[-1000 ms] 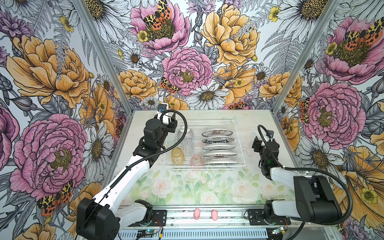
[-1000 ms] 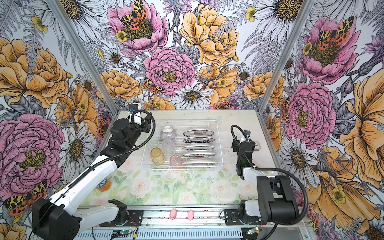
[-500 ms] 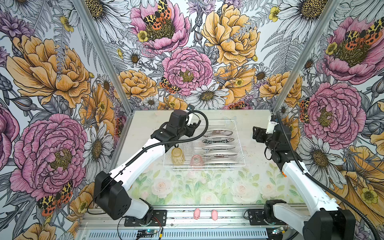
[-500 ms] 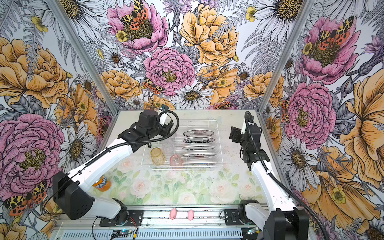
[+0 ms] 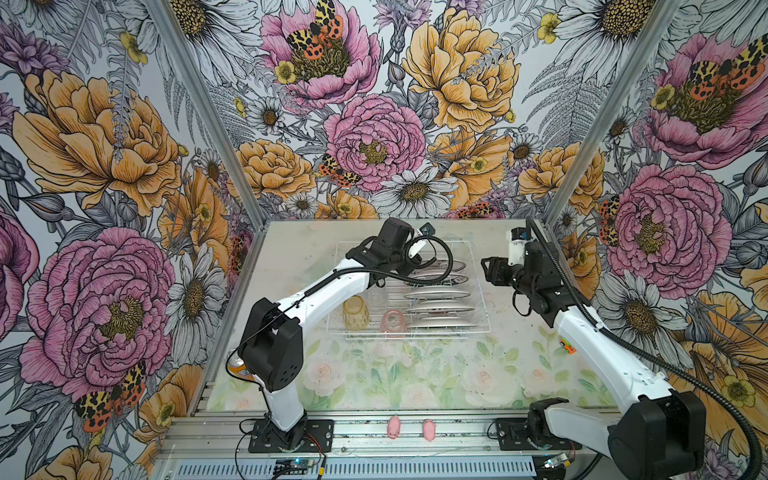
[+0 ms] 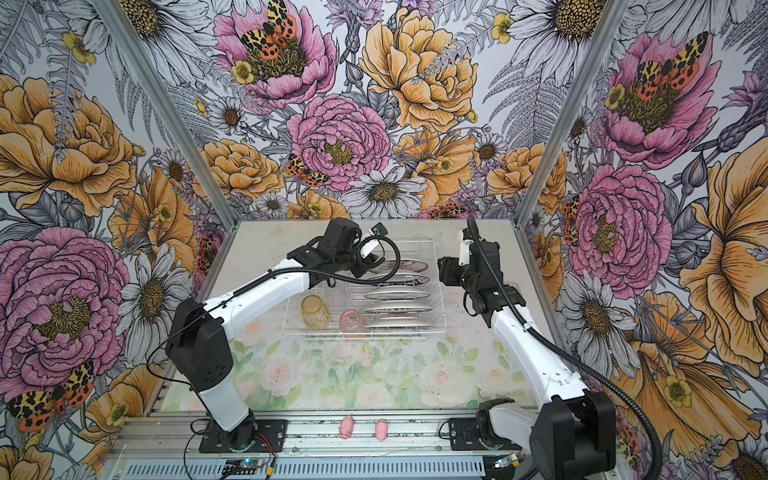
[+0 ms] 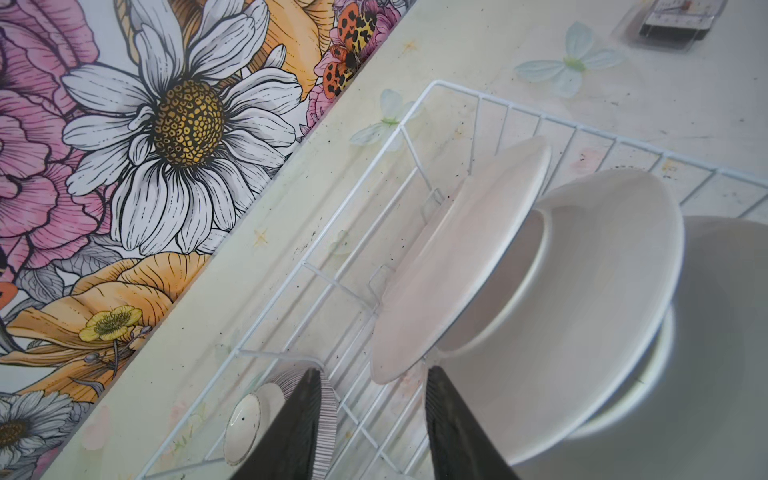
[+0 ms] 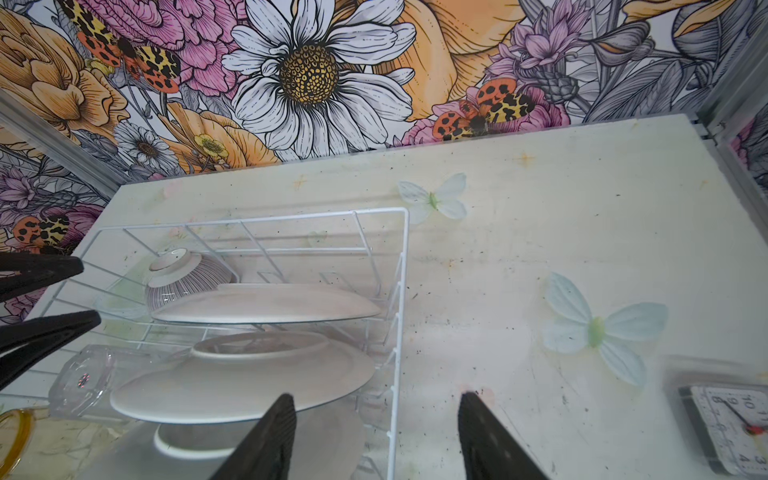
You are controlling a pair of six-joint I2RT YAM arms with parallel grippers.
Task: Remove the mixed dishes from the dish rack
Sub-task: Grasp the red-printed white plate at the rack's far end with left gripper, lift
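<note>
Plates (image 5: 436,295): five stand on edge in the slotted right half of the dish rack (image 5: 415,337). Their faces look to the rack's front and back, so each rim runs left to right and the row runs near to far.
Target, as I judge it: the farthest plate (image 7: 457,257), since it lies straight ahead of my left gripper (image 7: 374,419).
Left gripper: jaws apart at a middling gap, holding nothing. The plate's left rim sits just ahead of the gap between my fingertips, not pinched.
Right gripper (image 8: 374,436): jaws wide and empty, hovering over the rack's right wall, beside the far plates.
Nearer arm: the left one. To close on the rim it needs to come a little further forward along the plate's plane.
Rack, far left: the ribbed bowl (image 8: 187,286) sits foot up, just behind the farthest plate and close to my left finger.
Rack, left half: the clear tumbler (image 8: 79,382) seems to lie on its side. The amber tumbler (image 5: 355,312) and pink tumbler (image 5: 394,322) are near the front.
Progress: every dish I can see sits inside the rack.
</note>
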